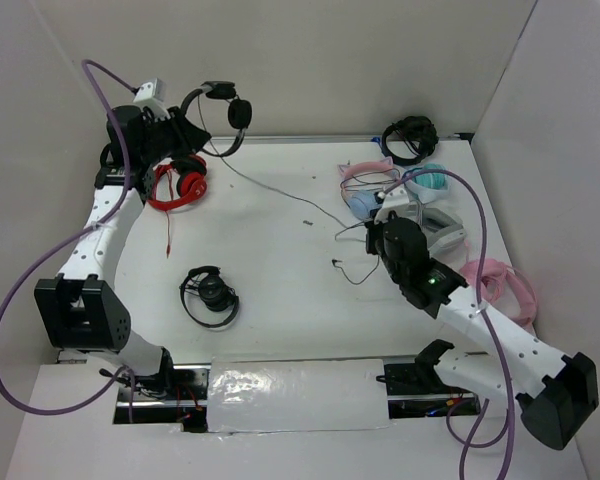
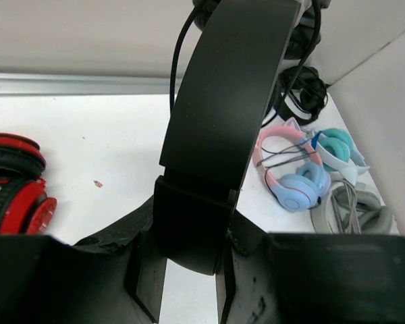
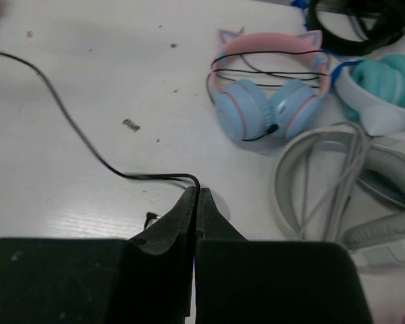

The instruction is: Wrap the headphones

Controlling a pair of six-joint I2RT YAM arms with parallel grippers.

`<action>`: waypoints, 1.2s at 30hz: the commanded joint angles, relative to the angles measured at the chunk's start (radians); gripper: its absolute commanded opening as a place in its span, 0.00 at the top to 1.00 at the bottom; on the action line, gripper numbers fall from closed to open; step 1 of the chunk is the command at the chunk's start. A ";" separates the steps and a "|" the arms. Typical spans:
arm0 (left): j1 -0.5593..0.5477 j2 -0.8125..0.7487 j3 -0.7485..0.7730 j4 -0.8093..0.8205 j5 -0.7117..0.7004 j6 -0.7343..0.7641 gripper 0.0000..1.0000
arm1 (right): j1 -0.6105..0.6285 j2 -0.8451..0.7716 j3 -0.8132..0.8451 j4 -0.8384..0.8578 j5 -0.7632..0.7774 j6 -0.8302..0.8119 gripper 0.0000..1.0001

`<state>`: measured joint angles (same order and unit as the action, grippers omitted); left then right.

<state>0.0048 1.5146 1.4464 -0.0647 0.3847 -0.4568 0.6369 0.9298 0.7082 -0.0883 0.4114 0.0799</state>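
Jaws of the left gripper (image 2: 189, 270) are being clenched on the thin black headband (image 2: 223, 101) of the black on-ear headphones (image 1: 225, 105), which are being held raised over the far left corner of the white desk (image 1: 280, 250). Jaws of the right gripper (image 3: 196, 194) are being pinched on the long thin black cable (image 3: 155, 177) near its plug end. Seemingly the cable is being stretched out for winding. Next, it is probably to be carried toward the headband and looped around it, clear of the red headphones (image 1: 178, 185).

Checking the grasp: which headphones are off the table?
The black corded headphones, headband clamped in the left tool; the rest lie on the table.
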 commanded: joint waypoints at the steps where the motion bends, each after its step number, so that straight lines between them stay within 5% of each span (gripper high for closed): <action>1: 0.029 -0.028 0.017 0.068 0.089 -0.037 1.00 | 0.007 -0.078 0.068 -0.034 0.202 -0.028 1.00; 5: 0.066 -0.043 -0.027 0.135 0.278 -0.089 1.00 | 0.006 -0.080 0.073 -0.034 0.121 -0.069 1.00; 13: 0.066 -0.077 0.005 0.085 0.236 -0.016 1.00 | -0.023 -0.117 0.101 0.017 0.265 -0.066 1.00; 19: 0.067 -0.149 -0.038 0.143 0.306 -0.036 1.00 | -0.094 -0.034 0.110 -0.050 0.120 -0.048 1.00; 32: 0.084 -0.076 0.005 0.083 0.005 0.041 1.00 | -0.094 -0.230 0.192 -0.093 0.274 -0.061 1.00; 36: 0.089 0.019 0.139 -0.041 -0.087 0.067 1.00 | -0.082 -0.279 0.298 -0.120 0.193 -0.114 1.00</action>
<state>0.0834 1.4879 1.4708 -0.0925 0.3954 -0.4225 0.5510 0.6861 0.9062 -0.1825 0.6132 0.0128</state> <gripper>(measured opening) 0.398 0.012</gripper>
